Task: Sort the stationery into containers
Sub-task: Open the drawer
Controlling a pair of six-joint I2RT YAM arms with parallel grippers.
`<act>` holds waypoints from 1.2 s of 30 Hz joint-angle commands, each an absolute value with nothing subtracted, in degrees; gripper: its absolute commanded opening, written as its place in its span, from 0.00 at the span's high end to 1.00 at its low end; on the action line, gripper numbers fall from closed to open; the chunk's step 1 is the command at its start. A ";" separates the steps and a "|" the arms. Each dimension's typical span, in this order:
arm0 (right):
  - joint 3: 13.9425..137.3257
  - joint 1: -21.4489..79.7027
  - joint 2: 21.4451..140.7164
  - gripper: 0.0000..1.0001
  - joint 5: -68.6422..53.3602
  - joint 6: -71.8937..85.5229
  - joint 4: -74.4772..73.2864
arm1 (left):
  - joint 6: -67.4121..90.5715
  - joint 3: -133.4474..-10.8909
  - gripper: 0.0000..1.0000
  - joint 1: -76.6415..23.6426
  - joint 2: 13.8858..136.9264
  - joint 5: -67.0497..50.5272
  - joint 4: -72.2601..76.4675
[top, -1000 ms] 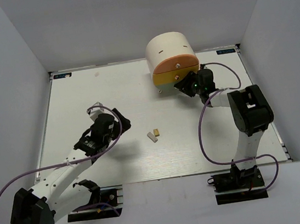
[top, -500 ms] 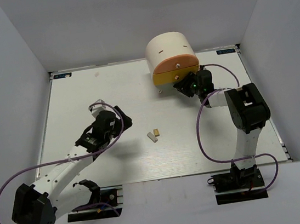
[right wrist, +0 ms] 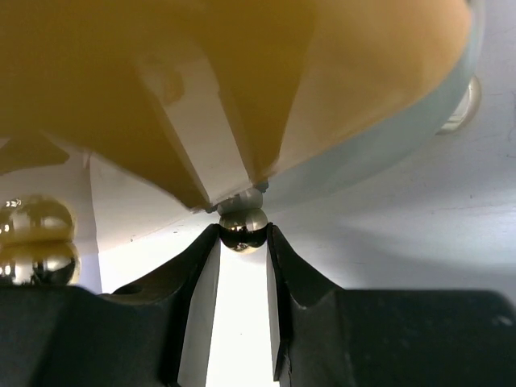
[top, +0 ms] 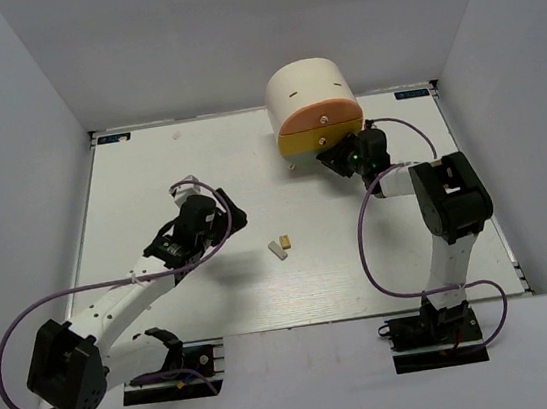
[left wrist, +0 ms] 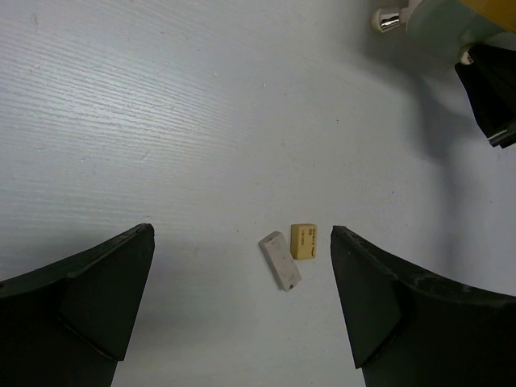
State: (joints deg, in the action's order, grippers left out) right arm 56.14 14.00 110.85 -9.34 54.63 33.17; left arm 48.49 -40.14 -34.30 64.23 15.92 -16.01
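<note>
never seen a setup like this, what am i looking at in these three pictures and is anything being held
These are two robot arms bolted at the table's near edge, each ending in a two-finger gripper. One picture looks down from above. The other two come from a camera on each wrist.

On the white table lie a white eraser and a tan eraser, close together. The left gripper hovers to the left of them, open and empty.

At the far side stands a cream organizer with an orange drawer and a yellow drawer. The right gripper is pinched on a drawer's small round knob.
</note>
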 commanded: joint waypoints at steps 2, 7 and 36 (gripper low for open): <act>51.61 13.89 107.23 0.83 -9.40 54.23 36.21 | 47.90 -41.57 0.00 -35.06 66.53 13.45 -13.71; 45.53 13.88 102.84 0.83 -10.46 53.70 36.74 | 48.43 -44.38 0.00 -35.07 73.46 7.04 -13.19; 38.41 13.80 97.30 0.83 -11.51 52.65 38.14 | 36.47 -71.80 0.03 -36.65 102.74 -2.29 -0.44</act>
State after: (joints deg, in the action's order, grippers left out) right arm 38.57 13.87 97.65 -10.70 53.39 36.62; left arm 38.26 -68.86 -36.21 103.50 -2.42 -1.45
